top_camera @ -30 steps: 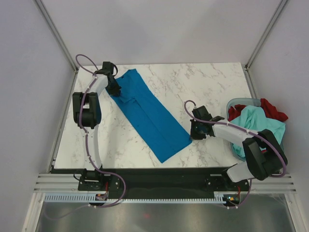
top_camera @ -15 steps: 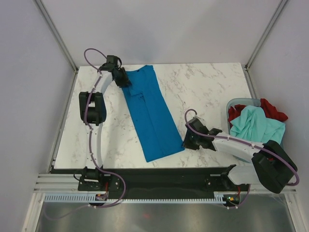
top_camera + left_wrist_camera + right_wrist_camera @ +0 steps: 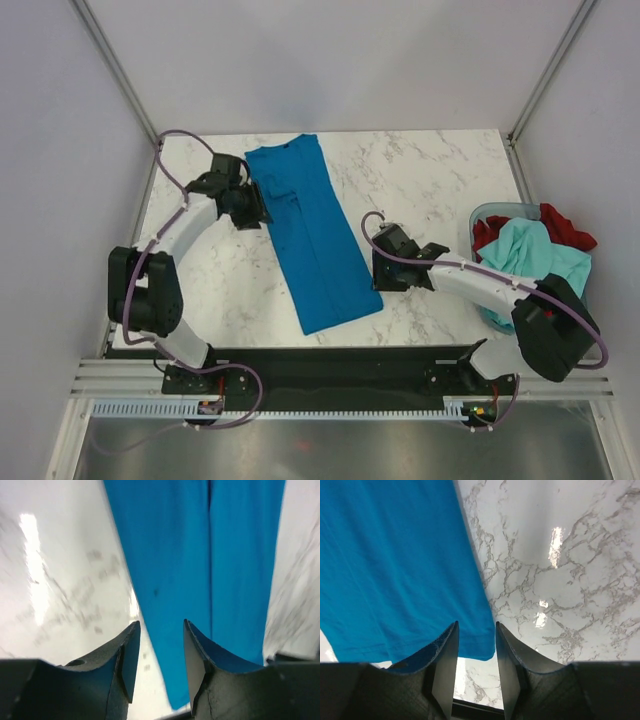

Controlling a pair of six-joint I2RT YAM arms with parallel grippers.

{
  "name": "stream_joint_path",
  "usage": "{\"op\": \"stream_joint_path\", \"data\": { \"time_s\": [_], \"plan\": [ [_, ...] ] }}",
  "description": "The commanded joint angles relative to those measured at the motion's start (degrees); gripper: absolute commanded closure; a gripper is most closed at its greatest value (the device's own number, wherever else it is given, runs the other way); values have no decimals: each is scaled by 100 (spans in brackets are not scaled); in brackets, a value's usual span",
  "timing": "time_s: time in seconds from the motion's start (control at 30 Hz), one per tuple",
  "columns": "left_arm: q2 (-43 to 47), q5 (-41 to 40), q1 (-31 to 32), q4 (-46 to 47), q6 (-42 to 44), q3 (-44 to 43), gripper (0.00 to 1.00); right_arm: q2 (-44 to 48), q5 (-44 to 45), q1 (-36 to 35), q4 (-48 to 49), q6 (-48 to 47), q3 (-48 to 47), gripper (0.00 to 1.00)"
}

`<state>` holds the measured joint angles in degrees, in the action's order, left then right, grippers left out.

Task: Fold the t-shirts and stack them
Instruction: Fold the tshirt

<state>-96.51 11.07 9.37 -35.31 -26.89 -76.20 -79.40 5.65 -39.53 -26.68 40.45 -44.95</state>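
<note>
The blue t-shirt lies flat on the marble bench as a long narrow strip, sides already turned in. Its collar end is at the far side and its hem is towards the arms. The left hand sits at the strip's left edge near the collar end, fingers parted and holding nothing; its wrist view shows bare bench and the cloth edge through the gap. The right hand is at the right edge near the hem, likewise released, with the hem corner showing between its fingers.

To my eye the step now is the crosswise fold, hem to collar. To do it well, I'd want the right hand to bite the hem corner deep enough to catch every layer. It should lift only a little and carry the hem straight along the strip, so the side edges stay lined up. The left hand could pin the collar end, or the whole strip may slide on the slick marble.

The mint-teal shirt and red shirt wait heaped in the basket at the right.
</note>
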Motion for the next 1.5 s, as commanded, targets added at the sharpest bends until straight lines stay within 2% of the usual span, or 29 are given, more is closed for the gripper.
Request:
{"op": "stream_joint_path", "data": {
  "time_s": [0.0,0.03,0.1,0.2,0.4,0.63,0.8,0.87,0.97,1.1,1.17,1.2,1.23,1.47],
  "plan": [
    [623,141,625,129,-306,1228,52,-277,-231,7,-198,-757,-251,57],
    [999,184,784,321,-438,1718,50,-322,-248,7,-171,-792,-277,57],
    [1256,325,1266,507,-815,2125,50,-384,-266,7,-119,-854,-278,57],
    [1494,45,1899,613,-1255,2653,48,-401,-327,7,47,-845,-190,59],
    [1574,-394,2498,648,-1731,3313,48,-437,-451,-2,356,-696,188,68],
    [1469,-395,2913,648,-1731,3454,48,-155,-451,6,471,-529,592,73],
    [1284,-395,2957,648,-1731,3542,48,-6,-328,-2,444,-432,672,89],
    [1293,-395,2957,648,-1731,3586,48,29,-310,-2,418,-406,680,91],
    [1362,-395,2948,648,-1731,3648,48,143,-301,-11,339,-345,689,90],
    [1529,-395,2957,648,-1731,3613,48,451,-328,-151,198,-169,689,68],
    [1617,-395,2957,648,-1731,3499,48,661,-310,-213,154,-29,672,66],
    [1696,-552,2948,-144,-1888,3455,48,706,-319,-283,119,7,663,65],
    [1723,-1589,2948,-239,-1872,3376,97,758,-362,-318,110,42,645,65],
    [2013,-1662,2948,-618,-1881,3331,96,689,-267,-661,57,200,513,64]
  ]
}}
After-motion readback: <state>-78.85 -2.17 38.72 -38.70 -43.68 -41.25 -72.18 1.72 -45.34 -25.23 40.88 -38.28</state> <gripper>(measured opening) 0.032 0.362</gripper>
